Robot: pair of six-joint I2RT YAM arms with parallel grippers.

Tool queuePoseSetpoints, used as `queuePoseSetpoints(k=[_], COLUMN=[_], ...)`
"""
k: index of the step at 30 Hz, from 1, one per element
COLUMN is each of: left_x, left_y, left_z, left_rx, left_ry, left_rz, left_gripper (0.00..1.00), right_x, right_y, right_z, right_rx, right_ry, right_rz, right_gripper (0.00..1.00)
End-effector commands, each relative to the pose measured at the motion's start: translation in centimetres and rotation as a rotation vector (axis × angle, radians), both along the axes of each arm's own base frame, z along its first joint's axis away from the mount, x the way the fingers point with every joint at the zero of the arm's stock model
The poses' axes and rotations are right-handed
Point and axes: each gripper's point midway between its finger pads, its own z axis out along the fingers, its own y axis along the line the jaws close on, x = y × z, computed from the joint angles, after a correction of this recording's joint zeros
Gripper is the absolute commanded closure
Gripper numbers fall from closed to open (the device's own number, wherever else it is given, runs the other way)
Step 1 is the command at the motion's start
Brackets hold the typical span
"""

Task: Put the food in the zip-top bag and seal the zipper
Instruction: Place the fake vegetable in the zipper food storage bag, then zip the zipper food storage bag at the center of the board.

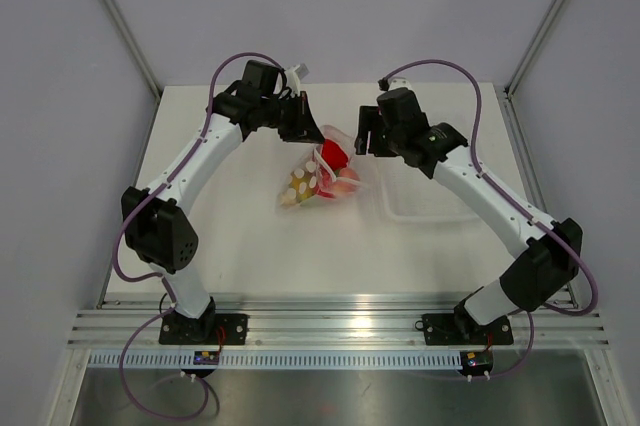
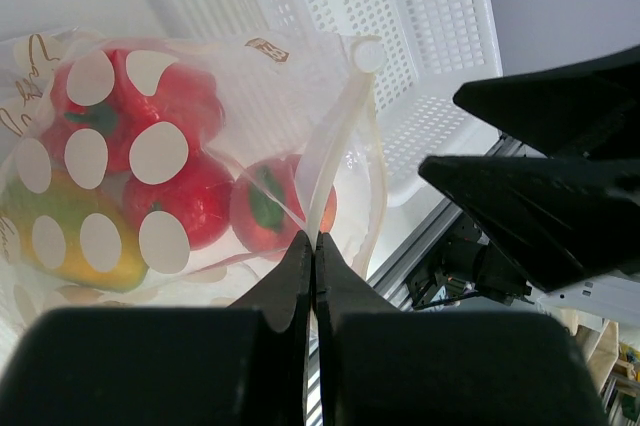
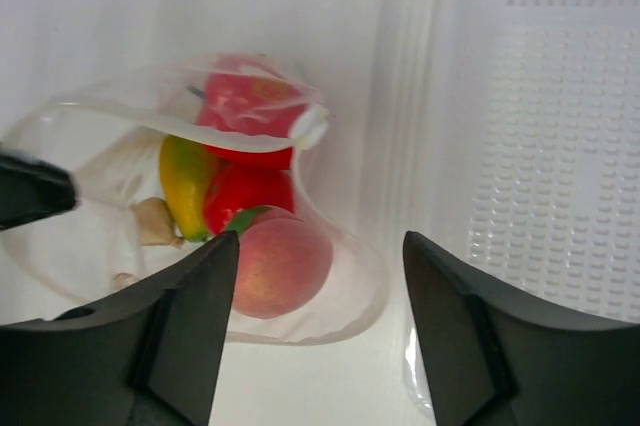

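Observation:
The zip-top bag (image 1: 312, 184) lies mid-table with its mouth open toward the far right. Inside it are red toy fruits (image 2: 150, 111), a yellow-green one (image 2: 75, 241) and a peach-coloured one (image 3: 282, 264). My left gripper (image 1: 302, 132) is shut on the zipper strip (image 2: 337, 141) at the bag's mouth and holds that edge up; in its own wrist view the jaws (image 2: 315, 244) meet on the strip. My right gripper (image 1: 364, 138) is open and empty, hovering over the open mouth (image 3: 320, 241), above the peach-coloured fruit.
A white perforated tray (image 1: 432, 202) sits just right of the bag; it also shows in the left wrist view (image 2: 400, 26) and the right wrist view (image 3: 560, 146). A small pale garlic-like piece (image 3: 152, 222) lies in the bag. The table's metal rail runs along the near edge.

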Motion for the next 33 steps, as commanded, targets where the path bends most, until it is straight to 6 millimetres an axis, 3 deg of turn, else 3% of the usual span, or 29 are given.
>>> queuePoseSetpoints(k=[1,3,8,10,11,14,15,17,19,22,23,26,29,33], left_x=[-0.3,-0.3,-0.2,-0.2,-0.1,-0.2,-0.3,-0.4,-0.3,-0.1,0.1,0.1,-0.1,-0.8], left_y=[-0.3,-0.3,-0.3,-0.3,-0.2,-0.2,-0.2,-0.2,-0.1,0.3,0.4,1.0,2.1,3.7], left_z=[3.4,3.5,3.8,3.9,3.8,3.6,3.6,3.3,3.3,2.4,2.7,2.8,3.5,4.9], left_rx=[-0.067,-0.069,-0.077,-0.077,-0.076,-0.069,-0.068,-0.055,-0.044,-0.011,-0.006,0.036,0.083,0.140], left_ry=[-0.088,-0.091,-0.095,-0.095,-0.097,-0.093,-0.099,-0.087,-0.091,-0.073,-0.084,-0.116,-0.168,-0.243], left_rz=[-0.024,-0.025,-0.021,-0.021,-0.019,-0.031,-0.045,-0.052,-0.058,-0.064,-0.064,-0.071,-0.056,-0.026], left_gripper=[1.00,1.00,1.00,1.00,1.00,1.00,1.00,1.00,1.00,0.86,0.70,0.39,0.28,0.28], right_x=[-0.2,-0.5,-1.3,-1.4,-1.4,-1.1,-1.0,-0.8,-0.8,-0.6,-0.4,-0.6,-0.7,-0.9], right_y=[-1.9,-2.2,-0.9,-0.4,-0.3,0.3,0.4,0.6,0.7,1.1,1.3,1.9,2.1,2.3], right_z=[-2.3,-4.0,-7.5,-8.3,-8.4,-7.3,-7.0,-5.8,-4.9,-3.4,-2.8,-2.4,-1.8,-0.5], right_rx=[-0.015,-0.021,0.007,0.020,0.028,0.061,0.069,0.090,0.109,0.154,0.170,0.213,0.260,0.312], right_ry=[0.045,0.089,0.174,0.192,0.193,0.151,0.142,0.115,0.104,0.093,0.086,0.105,0.100,0.088], right_rz=[-0.032,-0.031,0.018,0.037,0.041,0.061,0.062,0.068,0.067,0.044,0.037,0.033,0.018,0.003], right_gripper=[0.24,0.17,0.20,0.31,0.44,0.70,0.89,1.00,1.00,1.00,1.00,1.00,1.00,1.00])
